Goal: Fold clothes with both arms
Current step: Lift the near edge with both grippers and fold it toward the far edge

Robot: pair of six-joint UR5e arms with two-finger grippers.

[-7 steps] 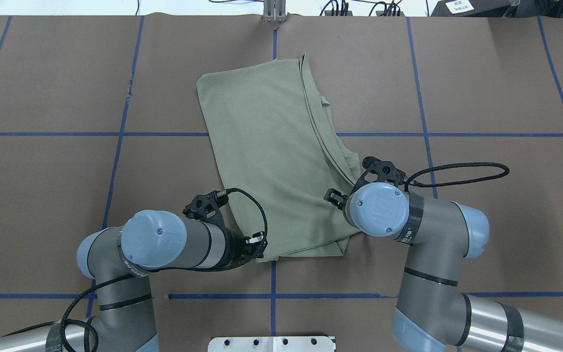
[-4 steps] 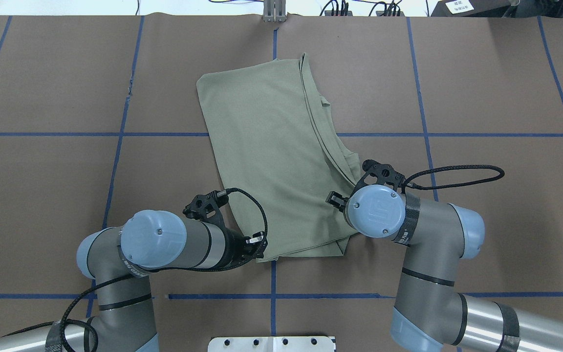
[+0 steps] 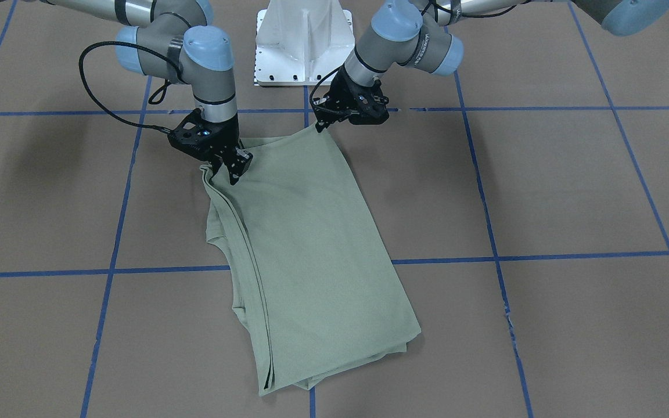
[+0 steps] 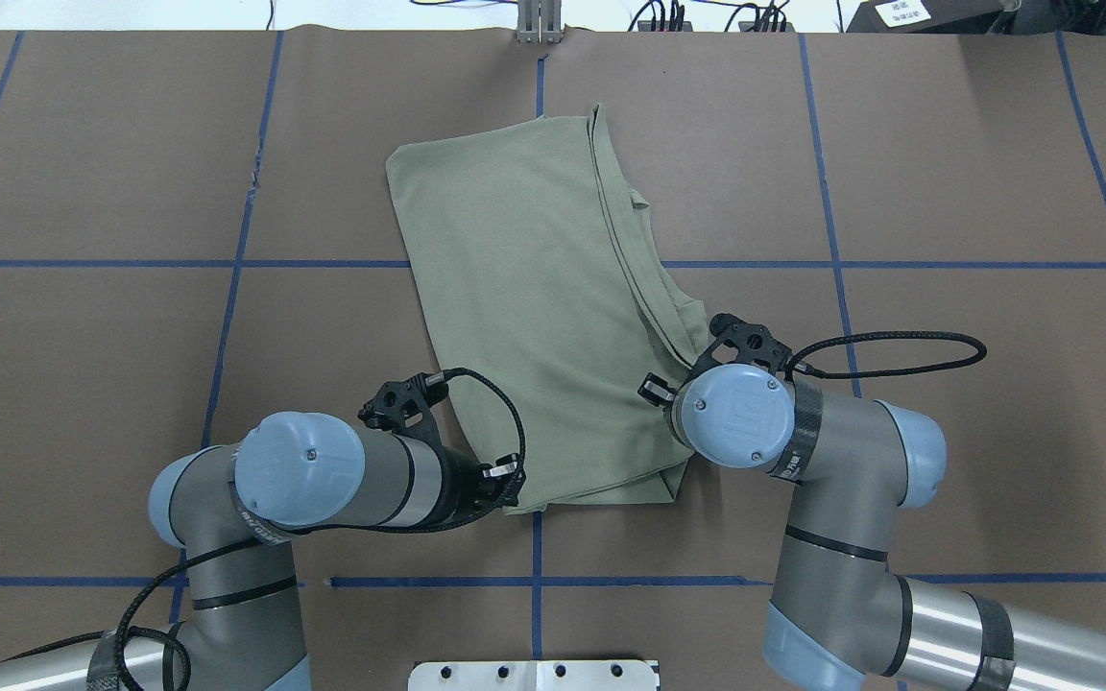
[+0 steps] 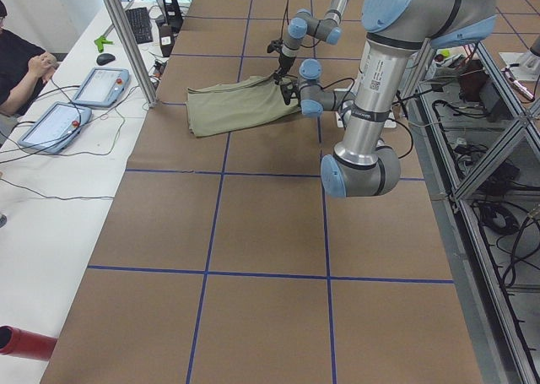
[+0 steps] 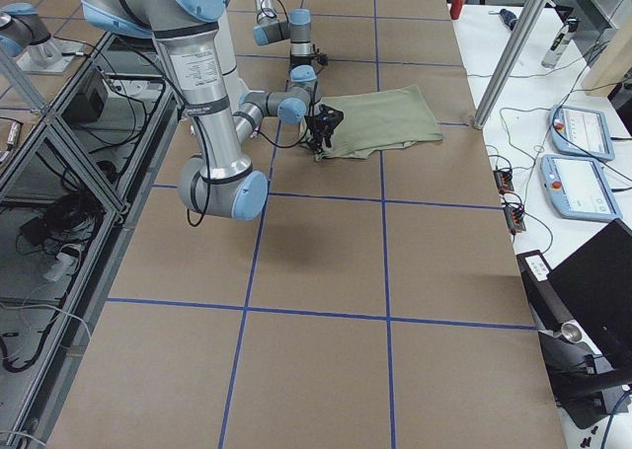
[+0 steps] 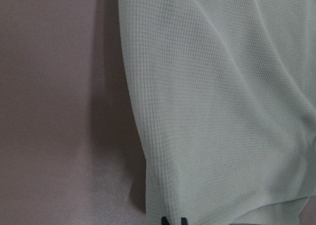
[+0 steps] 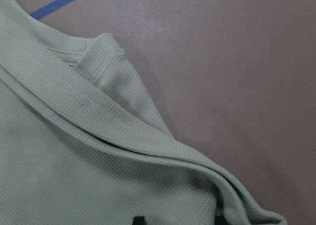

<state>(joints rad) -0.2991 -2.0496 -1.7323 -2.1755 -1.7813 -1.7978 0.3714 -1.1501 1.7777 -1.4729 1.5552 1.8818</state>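
The clothes are one pale sage-green shirt [image 4: 534, 288], folded lengthwise and flat on the brown table, also seen in the front view [image 3: 305, 249]. My left gripper [image 3: 319, 125] is shut on the shirt's near corner; in the left wrist view its fingertips [image 7: 174, 221] sit close together at the fabric edge [image 7: 222, 111]. My right gripper [image 3: 233, 169] stands at the opposite near edge, over the layered fold. In the right wrist view its two fingers [image 8: 139, 220] sit well apart, both on the shirt's side of that folded edge [image 8: 163, 146]. From overhead, the right wrist [image 4: 731, 415] hides its fingers.
The white base pedestal [image 3: 302, 40] stands at the table's near edge between the arms. Blue tape lines [image 4: 539, 552] grid the brown table. Beyond the far edge, a side table holds tablets [image 5: 97, 87], with a person [image 5: 21, 63] seated there.
The right arm has lowered slightly at the shirt's near right edge, its gripper closing. The left arm and the shirt have not moved.
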